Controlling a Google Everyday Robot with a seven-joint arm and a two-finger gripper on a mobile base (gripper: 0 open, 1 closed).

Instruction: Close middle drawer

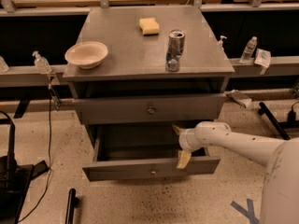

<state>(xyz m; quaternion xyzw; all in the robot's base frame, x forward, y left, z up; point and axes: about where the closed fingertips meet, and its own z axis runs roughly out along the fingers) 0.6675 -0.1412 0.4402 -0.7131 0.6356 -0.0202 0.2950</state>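
Note:
The middle drawer [121, 169] is pulled far out of the grey cabinet [140, 55], showing its grey inside and a small round knob [153, 172] at the centre of its flat front. My gripper [180, 145] reaches in from the right on a white arm, at the drawer's right part. Its tan fingers stand spread apart. The lower finger [183, 160] lies against the top edge of the drawer front, and the upper finger [176, 129] is over the drawer's inside. The gripper holds nothing.
The taller top drawer [151, 109] stands slightly out above. On the cabinet top are a bowl [86, 54], a yellow sponge [149, 26] and a can [175, 50]. Cables and a black stand [11, 171] are on the floor at the left. Bottles [247, 50] stand on the rear ledge.

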